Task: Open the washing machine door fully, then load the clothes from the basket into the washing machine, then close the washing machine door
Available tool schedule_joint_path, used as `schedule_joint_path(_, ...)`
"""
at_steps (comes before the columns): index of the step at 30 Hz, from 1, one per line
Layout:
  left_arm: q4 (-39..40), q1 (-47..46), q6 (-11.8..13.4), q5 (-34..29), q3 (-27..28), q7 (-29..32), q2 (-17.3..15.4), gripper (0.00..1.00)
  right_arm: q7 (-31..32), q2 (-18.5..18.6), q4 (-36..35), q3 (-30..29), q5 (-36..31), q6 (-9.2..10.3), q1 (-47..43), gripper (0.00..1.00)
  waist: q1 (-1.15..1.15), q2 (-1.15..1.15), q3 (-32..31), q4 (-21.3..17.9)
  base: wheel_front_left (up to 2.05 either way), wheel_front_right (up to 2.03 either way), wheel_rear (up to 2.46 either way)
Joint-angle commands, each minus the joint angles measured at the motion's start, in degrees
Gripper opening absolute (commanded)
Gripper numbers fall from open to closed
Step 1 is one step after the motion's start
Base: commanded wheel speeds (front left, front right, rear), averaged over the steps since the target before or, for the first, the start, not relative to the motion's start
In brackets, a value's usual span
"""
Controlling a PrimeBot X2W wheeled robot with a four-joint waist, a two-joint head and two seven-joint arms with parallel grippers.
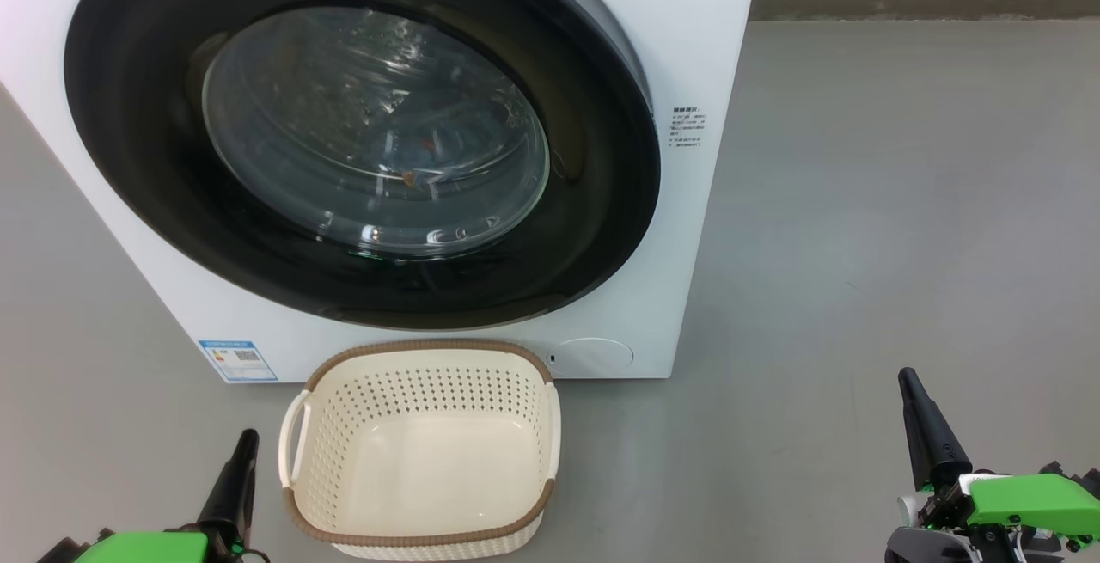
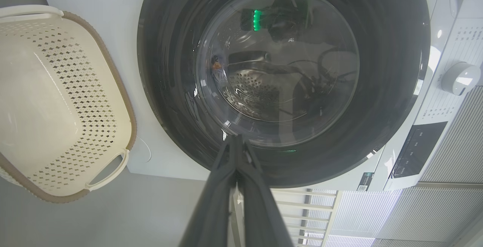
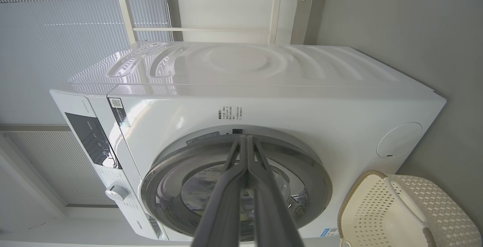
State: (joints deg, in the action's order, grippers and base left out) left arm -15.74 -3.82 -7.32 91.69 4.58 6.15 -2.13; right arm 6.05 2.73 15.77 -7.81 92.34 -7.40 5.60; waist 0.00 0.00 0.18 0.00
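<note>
We've got left fingers (image 1: 236, 477) and right fingers (image 1: 924, 434) both pressed closed, gripping nothing. The washing machine door (image 1: 361, 133) is slightly ajar on the washing machine (image 1: 687, 47). The basket (image 1: 412, 391) sits on the floor (image 1: 859, 245) just before its front.

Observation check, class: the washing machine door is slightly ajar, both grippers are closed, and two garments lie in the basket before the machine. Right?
No: the basket is empty, as the head view shows its bare bottom. The rest holds: the washing machine door is slightly ajar, the left gripper and right gripper are closed, and the basket stands before the washing machine.
</note>
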Motion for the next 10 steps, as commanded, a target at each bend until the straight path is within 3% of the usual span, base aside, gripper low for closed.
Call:
schedule_joint_path(1,1.7,-2.4,-0.2,0.5,1.9,0.3,-0.8,0.0,0.5,0.2,-1.7,1.3,-0.2,-0.09,0.6,0.0,0.0,0.0,0.0,0.0,0.0,0.0,0.0)
schedule_joint_path(10,1.7,-2.4,-0.2,0.5,1.9,0.3,-0.8,0.0,0.5,0.2,-1.7,1.2,-0.2,-0.09,0.6,0.0,0.0,0.0,0.0,0.0,0.0,0.0,0.0)
